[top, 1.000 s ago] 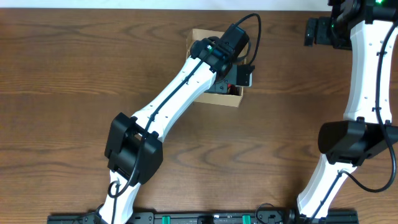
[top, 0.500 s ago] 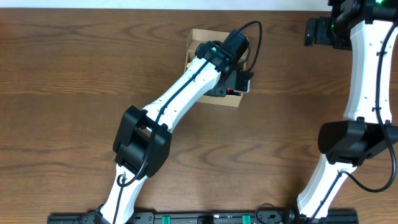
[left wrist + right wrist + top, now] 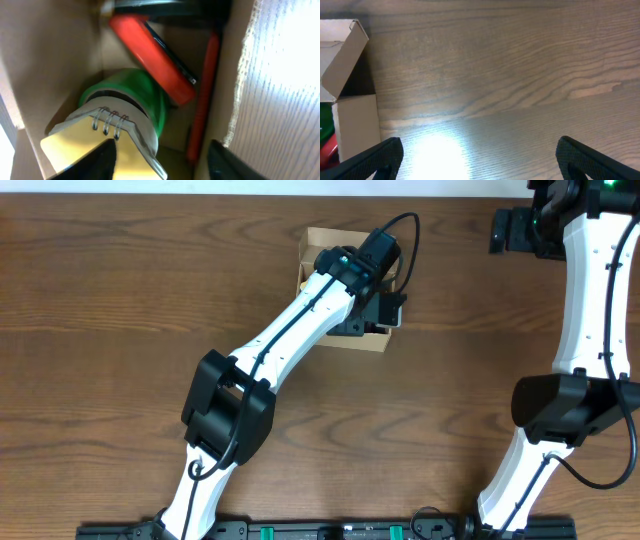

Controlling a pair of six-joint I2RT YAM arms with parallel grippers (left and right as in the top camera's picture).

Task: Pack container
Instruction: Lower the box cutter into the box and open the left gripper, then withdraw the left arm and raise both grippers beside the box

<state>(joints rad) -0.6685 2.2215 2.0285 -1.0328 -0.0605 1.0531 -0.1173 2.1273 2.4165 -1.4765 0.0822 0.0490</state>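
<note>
Container [image 3: 318,238] sits directly beneath the left gripper [image 3: 385,308] in the overhead view, well apart from the right gripper [image 3: 505,230]. From the left wrist, the jaws stand apart inside it, with a yellow spiral notepad just below them on a green roll [image 3: 140,95] and a red case [image 3: 150,55] beyond. From the right wrist, that gripper hangs wide apart and empty over the table [image 3: 520,75], the container to its left. The left gripper should rise straight up, clear of the walls and flap, so nothing gets dragged out.

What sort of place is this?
Probably a robotics lab bench: the white left arm and right arm rise from a base rail at a wood-grain table, the left one reaching into a small cardboard box.
</note>
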